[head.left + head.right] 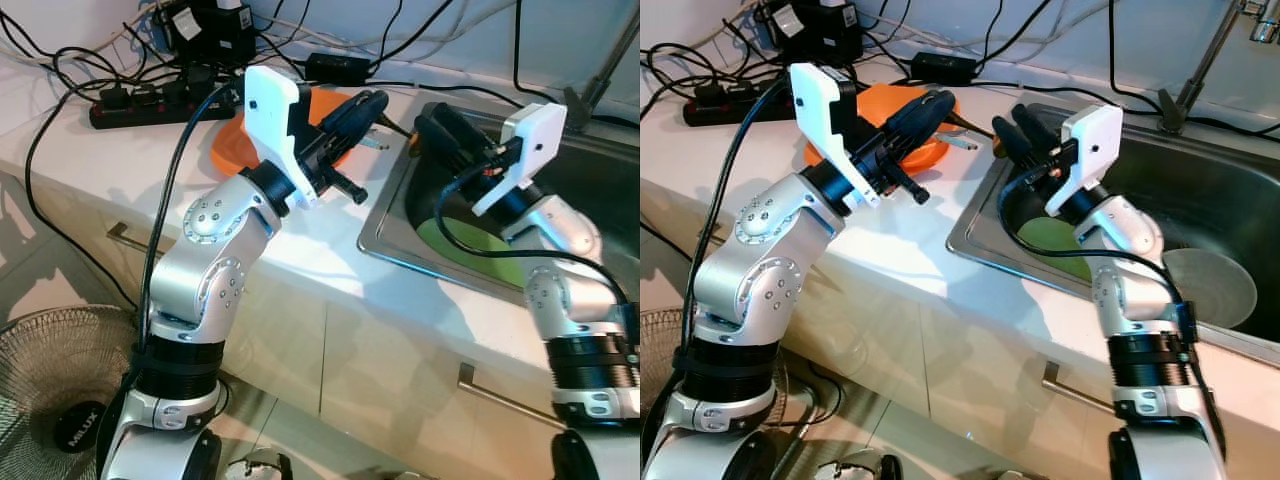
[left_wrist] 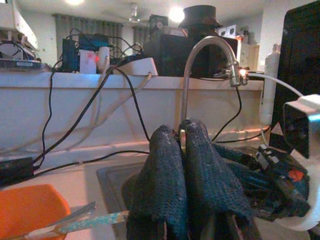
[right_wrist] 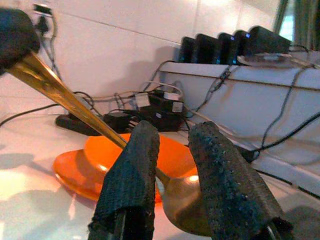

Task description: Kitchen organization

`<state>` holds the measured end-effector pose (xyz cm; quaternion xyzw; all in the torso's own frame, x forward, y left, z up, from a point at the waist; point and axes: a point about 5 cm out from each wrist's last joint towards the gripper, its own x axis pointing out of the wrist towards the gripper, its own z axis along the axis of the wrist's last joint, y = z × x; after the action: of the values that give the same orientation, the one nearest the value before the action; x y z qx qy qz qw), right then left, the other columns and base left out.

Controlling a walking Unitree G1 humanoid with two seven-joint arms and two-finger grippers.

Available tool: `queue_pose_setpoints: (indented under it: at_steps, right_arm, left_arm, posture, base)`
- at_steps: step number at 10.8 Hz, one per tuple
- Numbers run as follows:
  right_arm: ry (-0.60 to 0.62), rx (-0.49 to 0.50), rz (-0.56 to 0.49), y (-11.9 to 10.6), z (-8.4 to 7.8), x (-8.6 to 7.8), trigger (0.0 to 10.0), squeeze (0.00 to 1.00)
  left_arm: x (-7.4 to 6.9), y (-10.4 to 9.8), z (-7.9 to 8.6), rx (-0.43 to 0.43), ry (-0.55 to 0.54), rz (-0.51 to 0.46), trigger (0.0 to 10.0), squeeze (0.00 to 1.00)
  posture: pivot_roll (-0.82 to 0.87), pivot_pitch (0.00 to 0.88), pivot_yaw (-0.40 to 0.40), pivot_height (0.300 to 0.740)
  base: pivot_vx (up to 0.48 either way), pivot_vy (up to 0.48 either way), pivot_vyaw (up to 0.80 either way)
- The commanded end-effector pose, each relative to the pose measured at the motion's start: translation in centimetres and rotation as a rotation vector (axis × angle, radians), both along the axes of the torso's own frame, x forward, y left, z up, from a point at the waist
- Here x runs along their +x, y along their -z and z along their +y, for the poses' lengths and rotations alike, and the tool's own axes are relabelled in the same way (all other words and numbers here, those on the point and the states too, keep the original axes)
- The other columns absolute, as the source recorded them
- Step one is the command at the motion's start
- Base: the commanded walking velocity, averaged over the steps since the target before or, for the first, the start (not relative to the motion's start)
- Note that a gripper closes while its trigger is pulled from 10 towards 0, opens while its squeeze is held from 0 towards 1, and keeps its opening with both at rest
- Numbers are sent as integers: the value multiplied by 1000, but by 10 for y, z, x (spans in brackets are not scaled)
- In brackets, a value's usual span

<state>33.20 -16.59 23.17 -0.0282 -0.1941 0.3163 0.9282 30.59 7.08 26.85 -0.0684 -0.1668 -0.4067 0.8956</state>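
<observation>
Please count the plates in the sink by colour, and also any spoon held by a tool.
Green plate in the sink: 1
Grey plate in the sink: 1
Golden spoon, held by the left tool: 1
Total: 3

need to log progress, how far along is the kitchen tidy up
Early to middle. Done: a green plate and a grey plate lie in the sink. In hand: the left gripper is shut on a gold spoon, its bowl between the open fingers of the right gripper. Left: the orange bowl and utensils on the counter.
</observation>
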Motion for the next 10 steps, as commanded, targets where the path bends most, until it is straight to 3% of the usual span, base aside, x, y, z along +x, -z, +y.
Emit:
queue_pose_setpoints:
  at_steps: [1, 5, 6, 10]
  right_arm:
    - [-39, -15, -6, -2, 1, -5, 10000, 0]
    - [-122, -24, 9, 1, 8, -13, 10000, 0]
    - [-128, -19, 20, 4, 10, -13, 10000, 1000]
    - [-121, -65, 49, 13, 17, -11, 10000, 1000]
  left_arm:
    - [2, 0, 0, -4, 1, 9, 10000, 0]
    - [4, 12, -1, -4, 7, 51, 10000, 0]
    - [4, 13, -1, -4, 5, 60, 10000, 0]
    - [4, 13, -2, -1, 15, 63, 10000, 0]
  posture:
    - [69, 54, 44, 740]
    - [67, 56, 48, 740]
    - [68, 57, 48, 740]
    - [72, 55, 47, 740]
  base:
    - [0, 0, 0]
    - [0, 0, 0]
    - [0, 0, 0]
    - [0, 0, 0]
